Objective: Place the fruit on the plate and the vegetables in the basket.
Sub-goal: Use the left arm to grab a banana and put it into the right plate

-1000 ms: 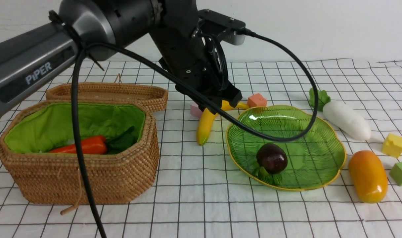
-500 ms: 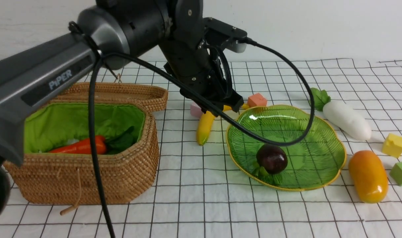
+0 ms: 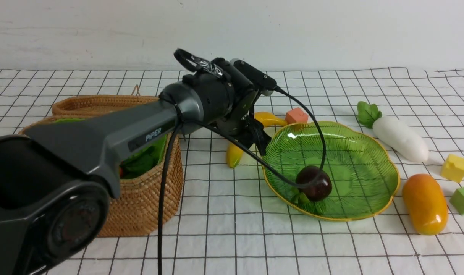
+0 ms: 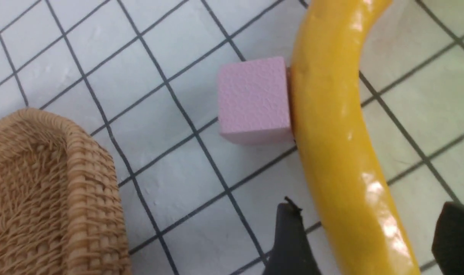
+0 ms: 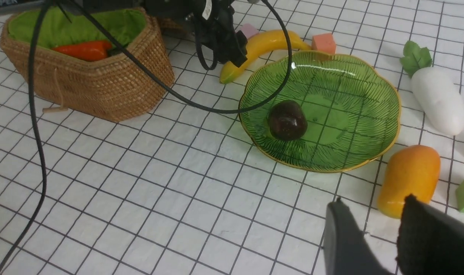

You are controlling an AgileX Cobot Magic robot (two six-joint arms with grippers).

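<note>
Front view: Left Gripper Astride the Banana, Two Fruits Still Off the Plate

Nearest, right of the plate [image 3: 350, 208], lies one mango [image 3: 425, 204]; left of it stands one basket [image 3: 147, 206] with one red pepper visible. The right gripper [image 5: 373, 208] has its fingers parted, holding nothing. One mangosteen [image 3: 314, 183] sits on the plate. Beyond, by its left edge, lies one banana [image 3: 235, 154]; the left gripper [image 4: 369, 214] has its fingers spread around it, not gripping. The banana looks light, stiff and slick, hardly fragile; best pinched across its body, clear of the pink cube [image 4: 254, 99]. One radish [image 3: 400, 138] lies farther right. Cubes total four.
</note>
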